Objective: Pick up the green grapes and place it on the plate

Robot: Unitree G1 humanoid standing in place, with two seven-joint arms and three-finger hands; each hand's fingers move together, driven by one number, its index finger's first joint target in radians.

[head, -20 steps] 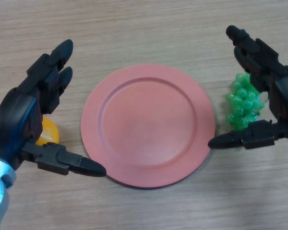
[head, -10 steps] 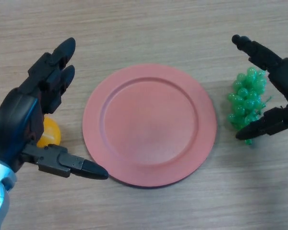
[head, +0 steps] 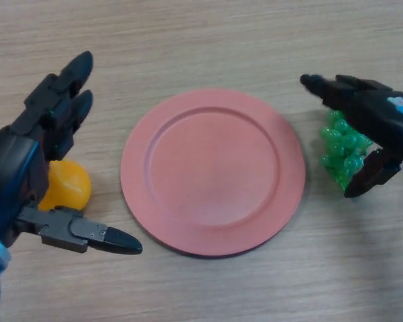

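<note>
A bunch of green grapes (head: 341, 149) lies on the wooden table just right of a round red plate (head: 213, 170), which holds nothing. My right hand (head: 376, 121) is over the grapes, fingers reaching across their far side and thumb by their near right side; the fingers are spread and open around the bunch, and part of it is hidden under the hand. My left hand (head: 27, 168) hovers open at the left of the plate.
An orange fruit (head: 66, 188) sits on the table under my left hand, partly hidden by the palm. The table top is bare wood around the plate.
My right hand has turned and come down over the grapes, its fingers now reaching across the bunch. My left hand has shifted slightly left and down, showing more of the orange fruit.
</note>
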